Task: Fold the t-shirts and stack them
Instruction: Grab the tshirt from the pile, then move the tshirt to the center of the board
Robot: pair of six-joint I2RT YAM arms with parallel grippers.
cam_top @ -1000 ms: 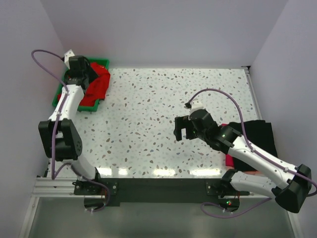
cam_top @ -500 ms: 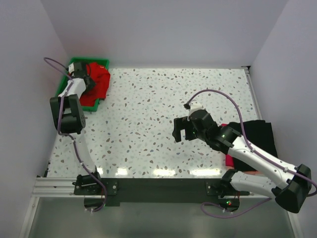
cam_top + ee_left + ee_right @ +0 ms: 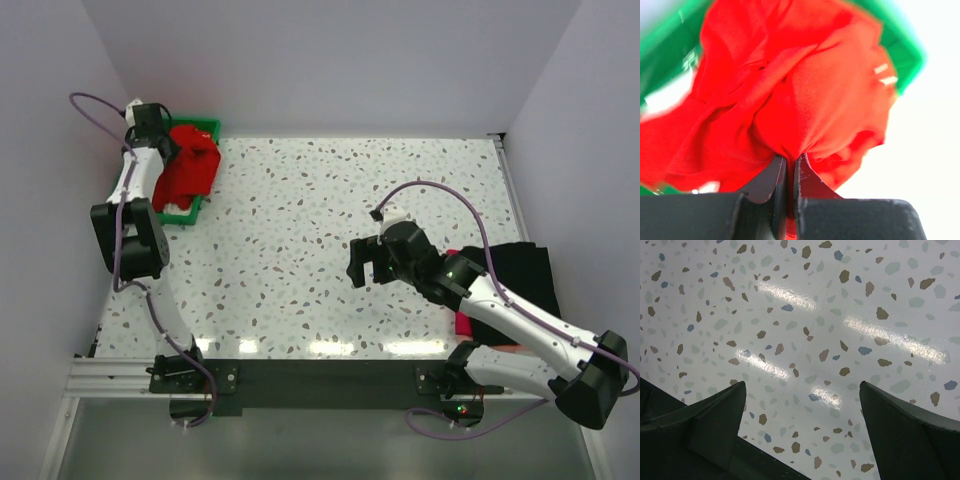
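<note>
The top camera is looking down from above the near edge at the whole table point(image 3: 300, 230). The left wrist camera is facing the red shirt point(image 3: 805, 95) up close, at that view's centre; the right is looking down on mid-table.

Left arm reaches the far-left corner; right arm hovers mid-table.
The left gripper point(image 3: 152, 128) meets the top of a bunched red t-shirt point(image 3: 192, 168) over the green tray point(image 3: 205, 127). The right gripper point(image 3: 368, 268) hangs above the speckled table point(image 3: 290, 230), near a folded black t-shirt point(image 3: 528, 272) lying on a magenta t-shirt point(image 3: 464, 323).
</note>
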